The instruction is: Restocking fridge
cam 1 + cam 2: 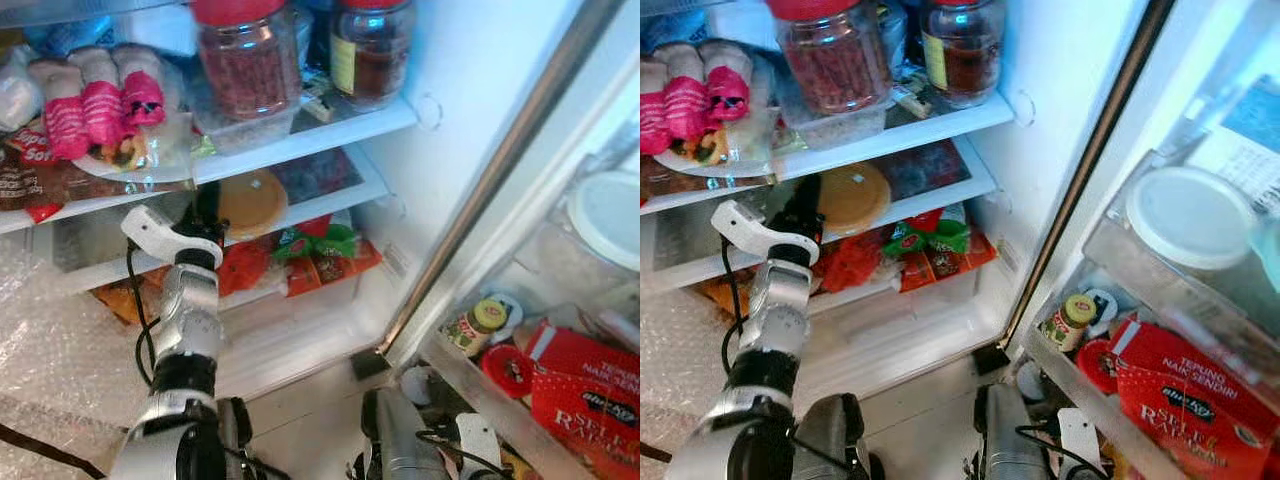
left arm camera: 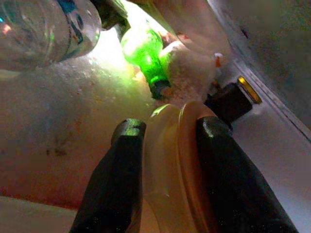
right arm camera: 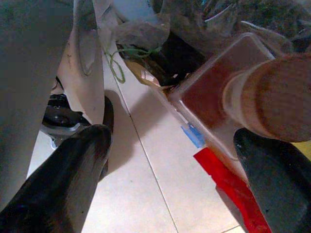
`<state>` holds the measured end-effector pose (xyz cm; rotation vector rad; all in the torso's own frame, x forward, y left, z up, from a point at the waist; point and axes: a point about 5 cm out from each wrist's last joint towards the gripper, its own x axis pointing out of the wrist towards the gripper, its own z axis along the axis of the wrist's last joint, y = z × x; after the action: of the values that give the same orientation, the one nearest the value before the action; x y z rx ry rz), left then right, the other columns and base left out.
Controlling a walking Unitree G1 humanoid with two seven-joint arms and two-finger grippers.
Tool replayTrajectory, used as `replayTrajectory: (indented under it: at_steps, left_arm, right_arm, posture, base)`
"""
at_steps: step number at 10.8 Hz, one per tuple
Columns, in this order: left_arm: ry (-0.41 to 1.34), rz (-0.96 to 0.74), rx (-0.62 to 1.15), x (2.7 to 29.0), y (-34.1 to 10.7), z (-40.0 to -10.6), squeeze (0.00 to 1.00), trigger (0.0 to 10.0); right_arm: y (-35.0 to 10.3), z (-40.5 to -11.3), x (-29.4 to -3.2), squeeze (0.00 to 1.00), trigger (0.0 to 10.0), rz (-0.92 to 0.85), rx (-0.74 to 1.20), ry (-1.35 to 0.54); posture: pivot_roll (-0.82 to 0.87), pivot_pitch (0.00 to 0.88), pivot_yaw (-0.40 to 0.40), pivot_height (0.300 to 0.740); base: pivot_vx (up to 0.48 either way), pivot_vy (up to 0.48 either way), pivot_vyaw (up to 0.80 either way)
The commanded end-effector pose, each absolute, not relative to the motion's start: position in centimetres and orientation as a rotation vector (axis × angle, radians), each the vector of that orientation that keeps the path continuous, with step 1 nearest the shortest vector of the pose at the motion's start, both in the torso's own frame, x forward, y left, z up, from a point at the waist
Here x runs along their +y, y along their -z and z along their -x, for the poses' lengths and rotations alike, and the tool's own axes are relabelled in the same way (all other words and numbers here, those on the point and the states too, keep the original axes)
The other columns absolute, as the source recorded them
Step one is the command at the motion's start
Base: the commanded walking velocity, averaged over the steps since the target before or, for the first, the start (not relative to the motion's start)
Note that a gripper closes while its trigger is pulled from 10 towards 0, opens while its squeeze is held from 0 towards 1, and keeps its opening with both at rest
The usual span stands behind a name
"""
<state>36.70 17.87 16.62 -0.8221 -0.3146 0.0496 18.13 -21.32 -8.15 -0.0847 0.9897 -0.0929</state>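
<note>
Right end effector [image 3: 170, 160] hangs open nr floor; left end effector [image 2: 167, 131] grips orange-lidded tub [image 1: 252, 202] on fridge shelf [image 1: 330, 195]. Risk: tub knocks green bottle [image 2: 143, 56] behind it.

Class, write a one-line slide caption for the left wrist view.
Left gripper shut on an orange-lidded container, a green bottle lying beyond.

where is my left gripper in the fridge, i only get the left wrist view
Observer: The left gripper is at the middle shelf, one below the big red-lidded jar.
Operator: what am i clamping
Observer: A round orange-lidded container, lid up, apparently resting on that shelf.
Operator: and the right arm
Observer: The right gripper hangs open, low over the tiled floor by the fridge door.
</note>
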Motion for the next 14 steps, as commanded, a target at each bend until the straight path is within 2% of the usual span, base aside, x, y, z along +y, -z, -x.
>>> replayTrajectory:
  at_steps: [1, 10, 11, 12, 14]
  left_arm:
    - [-0.106, 0.831, -0.276, 18.3, -15.6, -36.7, 0.0, 10.0]
    - [-0.179, 0.816, -0.244, 18.1, -15.6, -38.2, 0.0, 10.0]
    - [-0.182, 0.815, -0.244, 18.1, -15.6, -38.2, 0.07, 10.0]
    - [-0.175, 0.816, -0.245, 18.0, -15.6, -38.3, 0.98, 10.0]
    - [-0.175, 0.82, -0.246, 18.0, -15.6, -38.3, 0.96, 10.0]
  right_arm:
    - [8.4, -17.8, -20.8, 0.0, 10.0, 0.075, 0.997, 0.073]
    - [8.4, -17.7, -20.9, 0.0, 10.0, 0.08, 0.998, 0.068]
    - [8.4, -17.7, -20.9, 0.0, 10.0, 0.08, 0.998, 0.067]
    - [8.4, -17.7, -20.8, 0.0, 10.0, 0.079, 0.998, 0.067]
    - [8.4, -17.7, -20.8, 0.0, 10.0, 0.079, 0.999, 0.068]
  posture:
    - [-0.11, 0.196, 0.004, 0.594]
    - [-0.11, 0.19, -0.001, 0.594]
    - [-0.11, 0.192, 0.001, 0.594]
    - [-0.11, 0.193, 0.002, 0.594]
    - [-0.11, 0.195, 0.002, 0.594]
  base:
    - [0.0, 0.0, 0.0]
    - [0.0, 0.0, 0.0]
    - [0.0, 0.0, 0.0]
    - [0.0, 0.0, 0.0]
    - [0.0, 0.0, 0.0]
